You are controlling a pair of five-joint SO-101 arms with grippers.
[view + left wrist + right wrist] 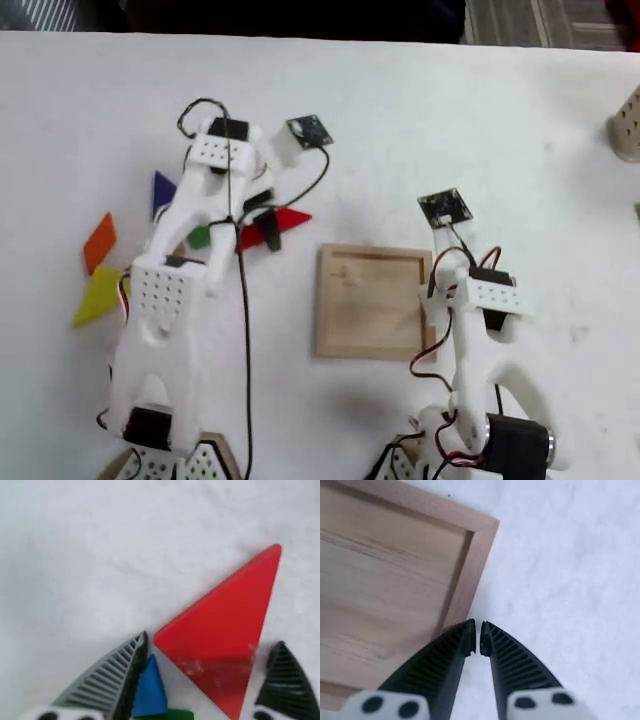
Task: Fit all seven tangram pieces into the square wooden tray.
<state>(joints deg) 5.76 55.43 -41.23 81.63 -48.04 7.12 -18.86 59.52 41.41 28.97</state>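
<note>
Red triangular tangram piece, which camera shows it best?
The left wrist view: the red triangular tangram piece lies large and nearly whole between the left tool's open fingers. In the high view it is small and partly covered by that arm, left of the square wooden tray. The right wrist view looks at the tray's corner.

The end effector (476,637) hangs at the outer edge of the wooden tray (476,562) rim, black fingers (437,667) nearly pressed together, above the white counter (570,555).
</note>
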